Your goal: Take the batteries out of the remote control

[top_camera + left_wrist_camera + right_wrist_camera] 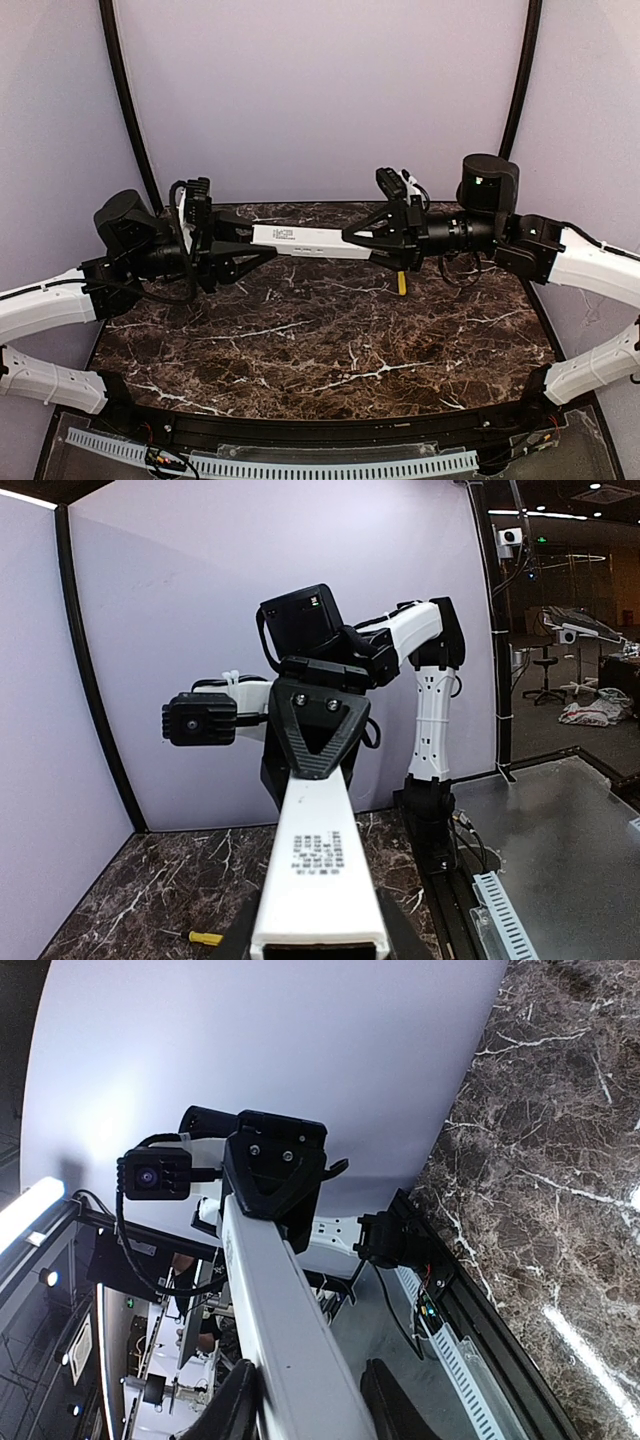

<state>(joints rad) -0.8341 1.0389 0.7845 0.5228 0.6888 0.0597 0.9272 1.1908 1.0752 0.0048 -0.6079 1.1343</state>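
Underneath, bench: dark marbled slab with white veins, spread below both arms.
Left arm: white links reaching in from the left edge, wrist pointing rightward.
Right arm: white links reaching in from the right edge, wrist pointing leftward, facing the other.
Remote control: long white bar held level in the air above the far part of the bench, spanning the gap between the two wrists and touching no surface.
Left fingers: closed on the remote control's left end, one on each long side.
Right fingers: clamped on its right end likewise; the left wrist view shows them pinching the far tip.
Screwdriver: yellow handle, lying on the bench beneath the right wrist, apart from the remote control.
Markings: small dark print on the remote control's upper face, nearer its left end; too small to read.
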